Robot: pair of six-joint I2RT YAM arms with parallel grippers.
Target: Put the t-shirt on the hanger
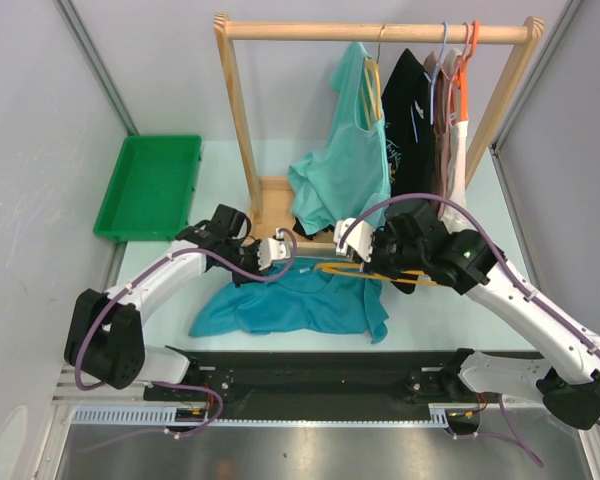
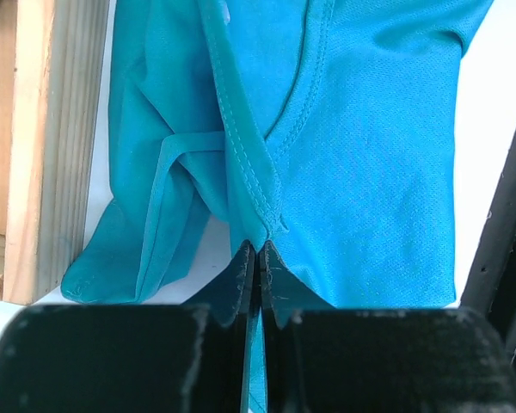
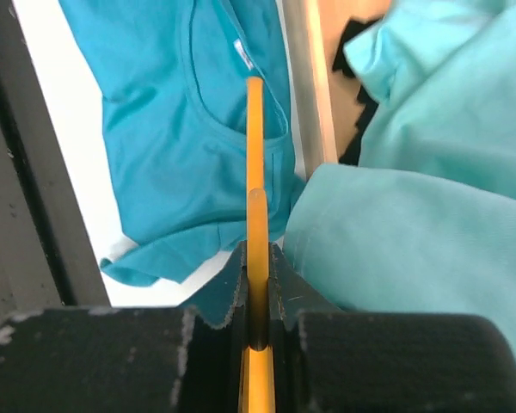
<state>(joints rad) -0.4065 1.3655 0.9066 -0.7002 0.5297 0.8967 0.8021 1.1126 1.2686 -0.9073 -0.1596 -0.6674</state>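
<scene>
Grey walls (image 1: pixel 40 110) close in a pale desk (image 1: pixel 430 310). A wooden rack (image 1: pixel 238 110) stands at the desk's far side, and everything below is placed from it.

Left of the rack, well apart from its post, sits a green tray (image 1: pixel 150 185), nothing in it. On the rack's rail hang a mint-green shirt (image 1: pixel 345 170) on a wooden hanger (image 1: pixel 372 85), a black shirt (image 1: pixel 410 110) beside it, then more garments on thin hangers, one of them a redder orange hanger (image 1: pixel 463 60). The mint-green shirt droops down to the rack's base.

In front of the rack's base, toward the arm bases, the t-shirt (image 1: pixel 290 305) lies crumpled on the desk, deep teal-blue, sleeves and hem bunched. Its far edge is just beside the rack's base board; the left wrist view shows the cloth right against that wood.

The hanger (image 1: pixel 332 267), thin and yellow-orange, lies roughly level over the t-shirt's far edge, just in front of the rack's base. From the right wrist view its bar runs out from the grip toward the t-shirt's neck opening; whether it touches the cloth there I cannot tell.

Left fingers (image 2: pixel 249 258), in front of the rack's left post, are pinched together on a stitched edge fold of the t-shirt, cloth caught between the tips. Right fingers (image 3: pixel 243 271), in front of the rack's middle, are clamped on the hanger bar, which fills the gap between them.
</scene>
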